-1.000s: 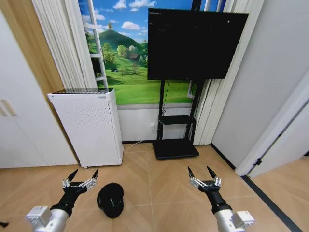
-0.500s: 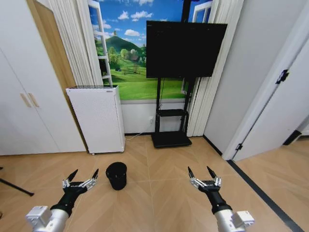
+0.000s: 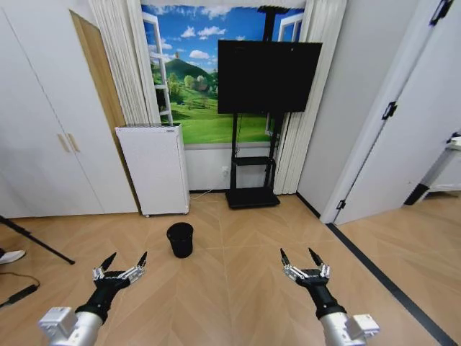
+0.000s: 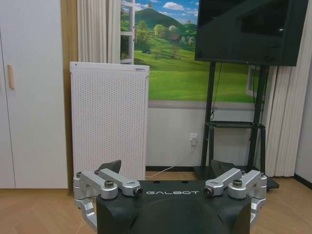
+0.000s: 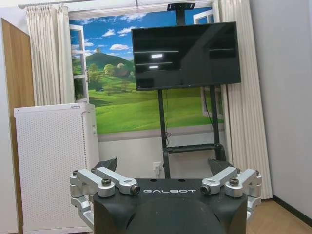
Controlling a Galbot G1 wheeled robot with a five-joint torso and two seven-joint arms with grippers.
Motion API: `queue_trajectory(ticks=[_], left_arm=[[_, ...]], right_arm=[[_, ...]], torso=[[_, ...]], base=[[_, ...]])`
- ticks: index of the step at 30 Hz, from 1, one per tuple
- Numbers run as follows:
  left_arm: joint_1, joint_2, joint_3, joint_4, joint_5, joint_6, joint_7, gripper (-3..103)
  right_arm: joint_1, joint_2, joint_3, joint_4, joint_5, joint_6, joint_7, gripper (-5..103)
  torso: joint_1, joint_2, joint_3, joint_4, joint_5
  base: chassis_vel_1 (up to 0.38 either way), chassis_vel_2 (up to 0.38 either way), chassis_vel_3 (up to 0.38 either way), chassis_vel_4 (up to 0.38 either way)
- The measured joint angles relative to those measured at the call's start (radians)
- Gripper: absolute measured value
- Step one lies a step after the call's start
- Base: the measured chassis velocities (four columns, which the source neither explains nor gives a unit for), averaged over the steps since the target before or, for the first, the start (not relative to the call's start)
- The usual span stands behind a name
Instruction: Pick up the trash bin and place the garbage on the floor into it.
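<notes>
- Head view: the trash bin (image 3: 180,239) stands upright on the wooden floor (image 3: 238,288), alone, nothing touching it.
- Head view: landmark is the white perforated appliance (image 3: 154,169) against the back wall. The bin sits in front of the appliance, near its right corner and closer to the robot, apart from it.
- Head view: the TV (image 3: 269,76) on its black stand (image 3: 252,196) is to the right of the appliance, also at the back wall; a painted landscape panel (image 3: 189,79) shows between the two.
- Head view: the left tool (image 3: 121,265) is held low above the floor, on the robot's side of the bin and a little to its left, well apart from it. Fingers spread wide, holding nothing.
- Head view: the right tool (image 3: 303,262) is held at the same height, well to the right of the bin, roughly in line with the TV stand. Fingers spread wide, empty.
- Left wrist view: the left tool (image 4: 166,171) faces the appliance (image 4: 108,119), which fills the middle distance; dark fingertips (image 4: 113,165) stand far apart, nothing between them. TV stand (image 4: 233,131) is to the appliance's right.
- Right wrist view: the right tool (image 5: 162,168) points at the back wall with the appliance (image 5: 54,165) on one side and the TV (image 5: 186,54) beside it; fingers wide apart, empty.
</notes>
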Motion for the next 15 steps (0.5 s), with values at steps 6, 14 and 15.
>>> queue_trajectory(ticks=[6,14,15], left_arm=[[0.0,0.0,0.0,0.0,0.0,0.0,0.0,100],[0.0,0.0,0.0,0.0,0.0,0.0,0.0,100],[0.0,0.0,0.0,0.0,0.0,0.0,0.0,100]], right_arm=[[0.0,0.0,0.0,0.0,0.0,0.0,0.0,100],[0.001,0.0,0.0,0.0,0.0,0.0,0.0,100],[0.001,0.0,0.0,0.0,0.0,0.0,0.0,100]], torso=[[0.001,-0.001,0.0,0.0,0.0],[0.001,-0.001,0.001,0.0002,-0.0009],[0.001,-0.001,0.001,0.0002,-0.0009]], base=[[-0.008,-0.03,-0.044,0.023],[-0.049,0.028,0.073,-0.035],[0.0,0.0,0.0,0.0]])
